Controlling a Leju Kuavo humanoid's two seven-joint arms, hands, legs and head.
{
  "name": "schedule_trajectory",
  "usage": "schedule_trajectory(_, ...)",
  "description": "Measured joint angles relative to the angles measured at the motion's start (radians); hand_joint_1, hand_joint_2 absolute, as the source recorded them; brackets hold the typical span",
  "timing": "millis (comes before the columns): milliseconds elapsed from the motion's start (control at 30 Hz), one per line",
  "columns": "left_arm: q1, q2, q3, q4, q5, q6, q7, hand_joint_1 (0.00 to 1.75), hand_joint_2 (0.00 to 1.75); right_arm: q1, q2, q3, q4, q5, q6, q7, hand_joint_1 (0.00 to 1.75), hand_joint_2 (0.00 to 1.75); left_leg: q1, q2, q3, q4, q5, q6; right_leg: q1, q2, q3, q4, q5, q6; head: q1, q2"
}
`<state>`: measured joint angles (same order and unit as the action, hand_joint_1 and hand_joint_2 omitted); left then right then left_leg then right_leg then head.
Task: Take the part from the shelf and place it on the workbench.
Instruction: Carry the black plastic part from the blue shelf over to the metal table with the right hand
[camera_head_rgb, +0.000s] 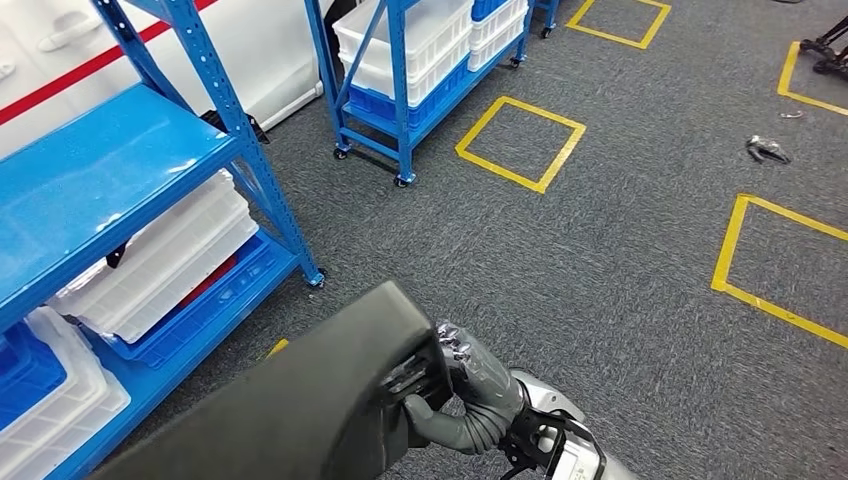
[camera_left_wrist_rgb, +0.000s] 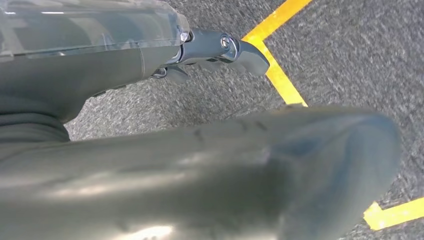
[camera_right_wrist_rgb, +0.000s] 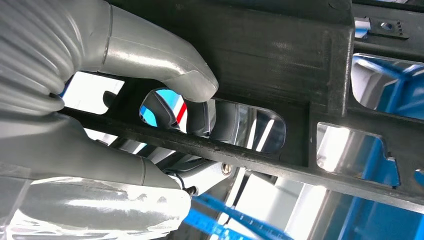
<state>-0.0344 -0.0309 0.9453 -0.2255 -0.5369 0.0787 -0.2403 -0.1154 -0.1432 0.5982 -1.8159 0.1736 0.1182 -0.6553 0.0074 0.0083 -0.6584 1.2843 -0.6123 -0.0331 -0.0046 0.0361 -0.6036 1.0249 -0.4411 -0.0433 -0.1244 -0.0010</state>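
The part, a big dark panel with cutouts, is off the blue shelf and carried low over the grey carpet. Right hand clamps its edge, thumb on top, fingers through a slot. Left hand: open.

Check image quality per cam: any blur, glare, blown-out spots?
Head view: evenly lit and sharp on the blue shelf and carpet, with no harsh shadows. Left wrist view: the dark part sits very close and soft, with pale sheen along it; the left hand looks reasonably crisp. Right wrist view: background through the part's slots is overexposed; right hand is sharp.
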Motion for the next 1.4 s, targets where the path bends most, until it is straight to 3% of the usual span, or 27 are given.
schedule_trajectory(33, 0.0, 0.001, 0.0, 0.0, 0.0, -0.002, -0.001, 0.0, 0.0, 0.001, 0.003, 0.0, 0.001, 0.002, -0.004, 0.001, 1.73, 1.75, 0.0, -0.002, 0.013, -0.027, 0.025, 0.002, 0.001, 0.012, 0.0, 0.001, 0.001, 0.0, 0.0, 0.0)
schedule_trajectory(67, 0.0, 0.003, 0.0, 0.0, 0.001, -0.006, -0.002, 0.0, 0.0, 0.002, 0.007, 0.0, 0.001, 0.004, -0.009, 0.002, 1.73, 1.75, 0.0, -0.011, 0.043, -0.088, 0.061, 0.005, 0.001, 0.023, 0.001, 0.001, 0.002, 0.001, 0.0, 0.0)
schedule_trajectory(133, 0.0, 0.008, 0.001, 0.0, 0.002, -0.013, -0.005, 0.0, 0.0, 0.001, 0.015, 0.0, 0.0, 0.007, -0.016, 0.003, 1.73, 1.75, 0.001, -0.051, 0.108, -0.225, 0.115, 0.013, 0.001, 0.045, 0.0, 0.004, 0.004, 0.006, 0.0, 0.0)
schedule_trajectory(200, 0.0, 0.014, 0.004, 0.0, 0.009, -0.016, -0.006, 0.0, 0.0, 0.001, 0.023, 0.0, -0.001, 0.008, -0.022, 0.003, 1.73, 1.75, -0.001, -0.076, 0.133, -0.283, 0.126, 0.02, -0.001, 0.064, -0.006, 0.005, 0.009, 0.016, 0.001, 0.0)
schedule_trajectory(267, -0.002, 0.017, 0.012, 0.0, 0.022, -0.016, -0.006, 0.0, 0.0, 0.0, 0.031, 0.0, -0.001, 0.006, -0.025, 0.003, 1.73, 1.75, -0.002, -0.06, 0.137, -0.292, 0.131, 0.03, -0.004, 0.077, -0.012, 0.004, 0.015, 0.028, 0.001, 0.0)
schedule_trajectory(333, -0.005, 0.018, 0.021, 0.0, 0.03, -0.014, -0.006, 0.0, 0.0, -0.003, 0.036, 0.0, -0.001, 0.001, -0.026, 0.003, 1.73, 1.75, -0.001, -0.038, 0.142, -0.305, 0.142, 0.043, -0.003, 0.042, -0.026, 0.031, -0.006, 0.036, 0.002, 0.0)
schedule_trajectory(400, -0.003, 0.018, 0.027, 0.0, 0.032, -0.011, -0.005, 0.0, 0.0, -0.007, 0.042, 0.0, -0.001, -0.004, -0.03, 0.003, 1.73, 1.75, -0.001, -0.013, 0.142, -0.312, 0.148, 0.052, -0.002, -0.011, -0.072, 0.131, -0.07, 0.04, 0.005, 0.0)
schedule_trajectory(467, 0.001, 0.018, 0.031, 0.0, 0.027, -0.009, -0.004, 0.0, 0.0, -0.006, 0.046, 0.0, -0.001, -0.007, -0.039, 0.004, 1.73, 1.75, -0.003, 0.013, 0.139, -0.311, 0.147, 0.053, -0.006, -0.025, -0.127, 0.253, -0.124, 0.047, 0.007, 0.0)
schedule_trajectory(500, 0.002, 0.018, 0.032, 0.0, 0.024, -0.009, -0.003, 0.0, 0.0, -0.004, 0.047, 0.0, -0.001, -0.007, -0.045, 0.004, 1.73, 1.75, -0.003, 0.025, 0.138, -0.31, 0.147, 0.053, -0.008, -0.027, -0.136, 0.278, -0.126, 0.049, 0.007, 0.0)
schedule_trajectory(533, 0.001, 0.018, 0.033, 0.0, 0.019, -0.008, -0.002, 0.0, 0.0, -0.003, 0.047, 0.0, -0.002, -0.007, -0.052, 0.004, 1.73, 1.75, -0.003, 0.036, 0.137, -0.309, 0.145, 0.051, -0.01, -0.03, -0.125, 0.263, -0.11, 0.052, 0.007, 0.0)
schedule_trajectory(600, -0.001, 0.017, 0.033, 0.0, 0.009, -0.009, -0.001, 0.0, 0.0, 0.0, 0.047, 0.0, -0.006, -0.009, -0.064, 0.003, 1.73, 1.75, -0.002, 0.056, 0.139, -0.303, 0.139, 0.044, -0.012, -0.059, -0.056, 0.14, -0.053, 0.052, 0.007, 0.0)
schedule_trajectory(667, -0.002, 0.016, 0.033, 0.0, 0.0, -0.015, -0.002, 0.0, 0.0, 0.001, 0.047, -0.001, -0.015, -0.014, -0.072, 0.0, 1.73, 1.75, -0.006, 0.072, 0.139, -0.292, 0.129, 0.033, -0.006, -0.093, 0.0, 0.033, -0.024, 0.044, 0.007, 0.0)
schedule_trajectory(700, -0.003, 0.015, 0.033, 0.0, -0.004, -0.02, -0.003, 0.0, 0.0, 0.003, 0.047, -0.002, -0.019, -0.018, -0.076, 0.0, 1.73, 1.75, -0.009, 0.079, 0.139, -0.289, 0.126, 0.027, -0.002, -0.098, 0.009, 0.013, -0.024, 0.038, 0.007, 0.0)
schedule_trajectory(767, -0.006, 0.014, 0.033, 0.0, -0.018, -0.032, -0.007, 0.0, 0.0, 0.006, 0.047, -0.007, -0.026, -0.023, -0.08, -0.002, 1.73, 1.75, -0.009, 0.095, 0.142, -0.288, 0.123, 0.016, 0.002, -0.078, 0.006, 0.012, -0.023, 0.026, 0.007, 0.0)
schedule_trajectory(800, -0.008, 0.014, 0.031, 0.0, -0.026, -0.039, -0.01, 0.0, 0.0, 0.006, 0.047, -0.012, -0.03, -0.025, -0.082, -0.004, 1.73, 1.75, -0.006, 0.092, 0.142, -0.284, 0.116, 0.01, 0.001, -0.068, 0.005, 0.009, -0.021, 0.02, 0.008, 0.0)
schedule_trajectory(867, -0.01, 0.012, 0.028, 0.0, -0.043, -0.051, -0.015, 0.0, 0.0, 0.003, 0.048, -0.026, -0.043, -0.032, -0.083, -0.006, 1.73, 1.75, -0.001, 0.055, 0.121, -0.229, 0.076, 0.001, -0.002, -0.05, 0.006, 0.005, -0.016, 0.009, 0.007, 0.0)
schedule_trajectory(900, -0.009, 0.011, 0.026, 0.0, -0.048, -0.054, -0.016, 0.0, 0.0, 0.002, 0.048, -0.034, -0.051, -0.036, -0.084, -0.006, 1.73, 1.75, 0.002, 0.029, 0.095, -0.17, 0.042, -0.002, -0.002, -0.041, 0.006, 0.004, -0.015, 0.005, 0.007, 0.0)
schedule_trajectory(967, -0.006, 0.011, 0.023, 0.0, -0.058, -0.057, -0.016, 0.0, 0.0, 0.002, 0.049, -0.05, -0.068, -0.041, -0.085, -0.001, 1.73, 1.75, 0.002, 0.004, 0.03, -0.031, -0.016, -0.003, 0.0, -0.02, 0.005, 0.004, -0.014, 0.001, 0.007, 0.0)
schedule_trajectory(1000, -0.004, 0.011, 0.022, 0.0, -0.061, -0.058, -0.015, 0.0, 0.0, 0.004, 0.049, -0.058, -0.077, -0.042, -0.086, 0.003, 1.73, 1.75, 0.002, 0.001, 0.009, 0.008, -0.022, -0.002, 0.001, -0.008, 0.005, 0.005, -0.014, 0.001, 0.007, 0.0)
schedule_trajectory(1033, -0.004, 0.011, 0.021, 0.0, -0.065, -0.06, -0.013, 0.0, 0.0, 0.007, 0.049, -0.066, -0.087, -0.042, -0.087, 0.006, 1.73, 1.75, 0.002, 0.0, 0.007, 0.008, -0.006, 0.0, 0.002, 0.004, 0.006, 0.006, -0.014, 0.001, 0.007, 0.0)
schedule_trajectory(1100, -0.005, 0.011, 0.018, 0.0, -0.07, -0.062, -0.008, 0.0, 0.0, 0.009, 0.049, -0.081, -0.107, -0.042, -0.091, 0.013, 1.73, 1.75, 0.002, -0.018, 0.053, -0.103, 0.07, 0.008, 0.002, 0.028, 0.009, 0.007, -0.013, 0.001, 0.007, 0.0)
schedule_trajectory(1133, -0.005, 0.011, 0.017, 0.0, -0.071, -0.062, -0.005, 0.0, 0.0, 0.009, 0.049, -0.088, -0.116, -0.042, -0.093, 0.017, 1.73, 1.75, 0.003, -0.043, 0.084, -0.174, 0.102, 0.013, 0.002, 0.039, 0.009, 0.008, -0.013, 0.003, 0.007, 0.0)
schedule_trajectory(1167, -0.005, 0.011, 0.016, 0.0, -0.072, -0.063, -0.002, 0.0, 0.0, 0.01, 0.049, -0.094, -0.123, -0.042, -0.095, 0.021, 1.73, 1.75, 0.003, -0.066, 0.108, -0.232, 0.122, 0.016, 0.001, 0.049, 0.007, 0.009, -0.012, 0.007, 0.007, 0.0)
schedule_trajectory(1233, -0.006, 0.011, 0.015, 0.0, -0.076, -0.065, 0.004, 0.0, 0.0, 0.017, 0.049, -0.11, -0.136, -0.042, -0.1, 0.024, 1.73, 1.75, -0.001, -0.089, 0.126, -0.276, 0.127, 0.022, -0.003, 0.069, -0.001, 0.009, -0.006, 0.019, 0.007, 0.0)
schedule_trajectory(1300, -0.008, 0.011, 0.014, 0.0, -0.082, -0.068, 0.007, 0.0, 0.0, 0.032, 0.048, -0.127, -0.15, -0.039, -0.104, 0.025, 1.73, 1.75, -0.002, -0.069, 0.13, -0.288, 0.134, 0.032, -0.007, 0.08, -0.008, 0.008, -0.002, 0.033, 0.007, 0.0)
schedule_trajectory(1333, -0.009, 0.01, 0.014, 0.0, -0.084, -0.07, 0.007, 0.0, 0.0, 0.041, 0.048, -0.135, -0.157, -0.037, -0.106, 0.024, 1.73, 1.75, 0.0, -0.058, 0.132, -0.295, 0.139, 0.039, -0.006, 0.066, -0.013, 0.018, -0.011, 0.037, 0.009, 0.0)
schedule_trajectory(1400, -0.008, 0.009, 0.013, 0.0, -0.087, -0.072, 0.007, 0.0, 0.0, 0.057, 0.047, -0.149, -0.169, -0.03, -0.11, 0.024, 1.73, 1.75, 0.002, -0.031, 0.135, -0.307, 0.146, 0.05, -0.002, 0.016, -0.049, 0.095, -0.061, 0.042, 0.013, 0.0)
